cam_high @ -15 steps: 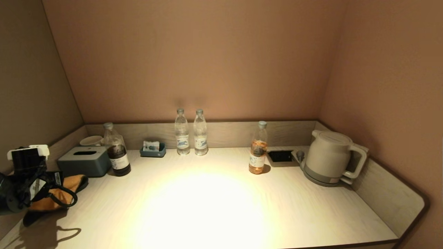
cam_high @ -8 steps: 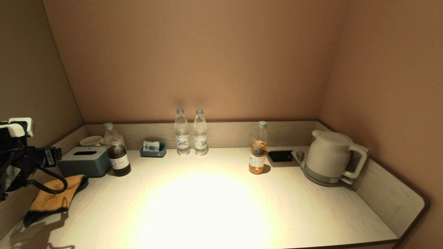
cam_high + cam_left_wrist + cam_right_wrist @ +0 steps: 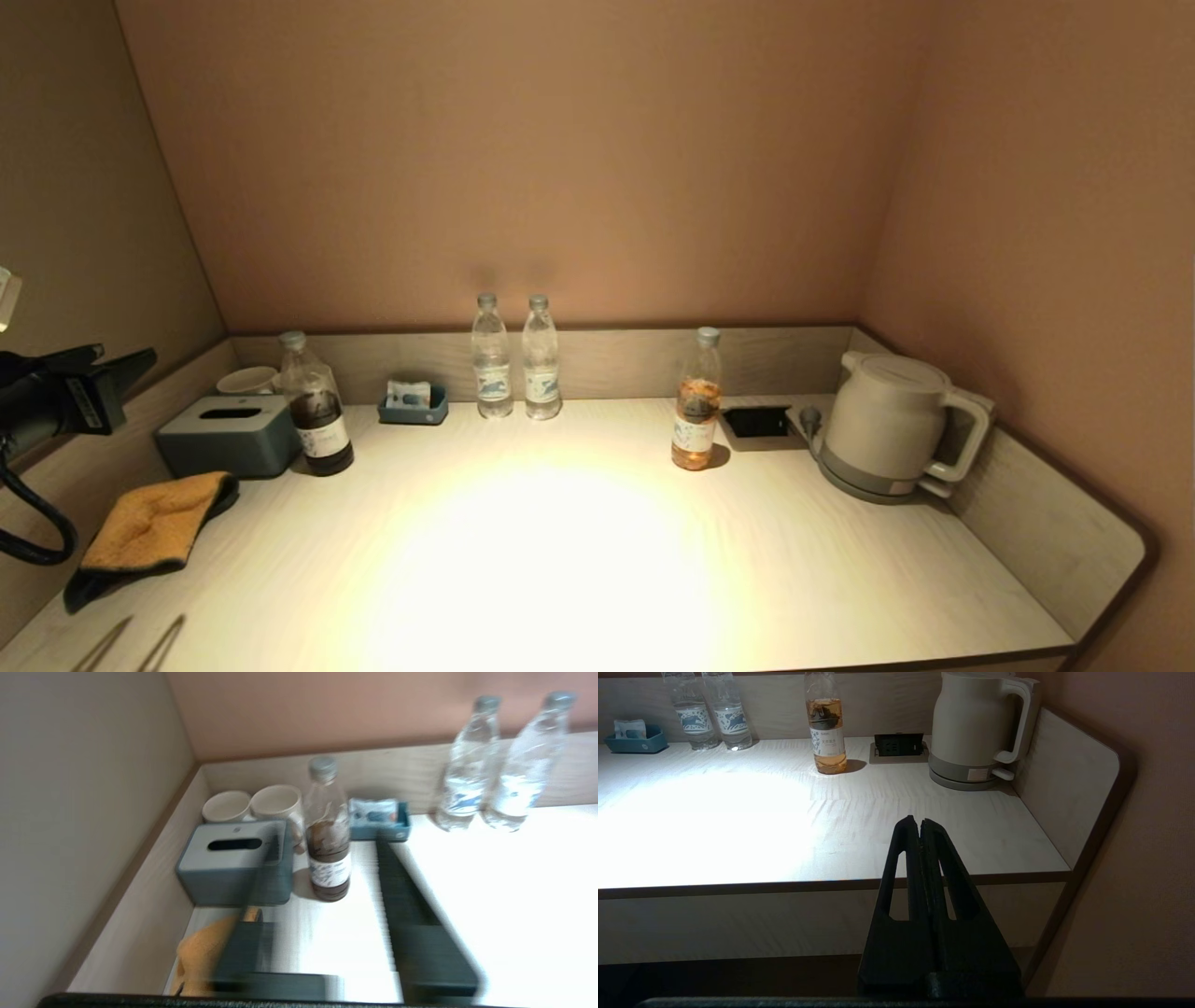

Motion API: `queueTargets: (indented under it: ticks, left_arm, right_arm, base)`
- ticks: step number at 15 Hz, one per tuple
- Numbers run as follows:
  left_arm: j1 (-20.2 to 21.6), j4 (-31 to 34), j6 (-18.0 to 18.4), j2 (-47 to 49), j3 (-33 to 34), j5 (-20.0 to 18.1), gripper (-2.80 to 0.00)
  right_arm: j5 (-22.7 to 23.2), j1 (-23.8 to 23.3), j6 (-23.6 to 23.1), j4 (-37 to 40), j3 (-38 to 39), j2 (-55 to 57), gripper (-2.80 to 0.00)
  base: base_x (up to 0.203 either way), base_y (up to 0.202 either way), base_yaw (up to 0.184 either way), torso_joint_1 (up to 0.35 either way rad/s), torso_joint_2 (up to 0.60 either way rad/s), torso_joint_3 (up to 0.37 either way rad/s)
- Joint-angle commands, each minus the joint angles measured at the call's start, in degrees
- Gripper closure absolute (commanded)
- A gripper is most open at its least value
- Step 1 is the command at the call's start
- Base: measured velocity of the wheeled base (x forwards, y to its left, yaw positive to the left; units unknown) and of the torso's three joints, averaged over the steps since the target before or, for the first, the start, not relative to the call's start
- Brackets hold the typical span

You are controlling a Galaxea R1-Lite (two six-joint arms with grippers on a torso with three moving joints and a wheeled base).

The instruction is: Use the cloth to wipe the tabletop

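Over the last second the left gripper (image 3: 327, 877) lifts away from the cloth (image 3: 149, 532) and withdraws toward the left wall; one second ago it sat directly over the cloth, and now only its dark body shows at the left edge of the head view, raised well above the desk (image 3: 579, 560); the cloth lies released and crumpled near the front-left of the desk, just in front of the tissue box (image 3: 229, 434), orange face up; this suggests the wiping pass is finished or the cloth has been put down. The left gripper's fingers (image 3: 402, 891) are spread wide and hold nothing; the right gripper (image 3: 920, 822) is parked below the front edge of the desk, fingers pressed together, empty.
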Motion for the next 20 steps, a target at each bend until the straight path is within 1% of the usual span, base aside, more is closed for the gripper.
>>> queueTargets:
  ticks: [1, 5, 7, 10, 12, 14, 17, 18, 20]
  left_arm:
    - [0.03, -0.26, 0.01, -5.09, 0.95, -1.5, 0.0]
    - [-0.05, -0.2, -0.03, -13.08, 5.06, -4.72, 0.0]
    - [-0.06, -0.21, -0.05, -13.71, 5.76, -5.15, 0.0]
    - [-0.06, 0.23, -0.23, -21.39, 9.84, -5.83, 0.0]
    - [-0.06, 2.44, -0.42, -25.79, 11.62, -5.96, 0.0]
    - [-0.06, 6.7, -1.24, -28.95, 11.38, -5.91, 0.0]
    - [-0.02, 17.62, -4.0, -38.75, 10.09, -5.42, 0.0]
    - [0.0, 20.22, -4.66, -40.68, 9.84, -5.29, 0.0]
    - [-0.01, 23.28, -4.99, -44.44, 9.99, -5.22, 0.0]
  right_arm:
    - [0.01, 0.01, 0.0, -0.02, 0.0, -0.02, 0.0]
    - [0.01, 0.01, 0.0, -0.02, 0.0, -0.02, 0.0]
    - [0.01, 0.01, 0.0, -0.02, 0.0, -0.02, 0.0]
    - [0.01, 0.01, 0.0, -0.02, 0.0, -0.02, 0.0]
    - [0.01, 0.01, 0.0, -0.02, 0.0, -0.02, 0.0]
    - [0.01, 0.02, 0.0, -0.02, 0.0, -0.02, 0.0]
    - [0.01, 0.01, 0.0, -0.02, 0.0, -0.02, 0.0]
    - [0.01, 0.01, 0.0, -0.02, 0.0, -0.02, 0.0]
    - [0.01, 0.01, 0.0, -0.02, 0.0, -0.02, 0.0]
  base:
    - [0.0, 0.0, 0.0, 0.0, 0.0, 0.0]
    - [0.0, 0.0, 0.0, 0.0, 0.0, 0.0]
    - [0.0, 0.0, 0.0, 0.0, 0.0, 0.0]
    - [0.0, 0.0, 0.0, 0.0, 0.0, 0.0]
    - [0.0, 0.0, 0.0, 0.0, 0.0, 0.0]
    - [0.0, 0.0, 0.0, 0.0, 0.0, 0.0]
    - [0.0, 0.0, 0.0, 0.0, 0.0, 0.0]
    - [0.0, 0.0, 0.0, 0.0, 0.0, 0.0]
    - [0.0, 0.0, 0.0, 0.0, 0.0, 0.0]
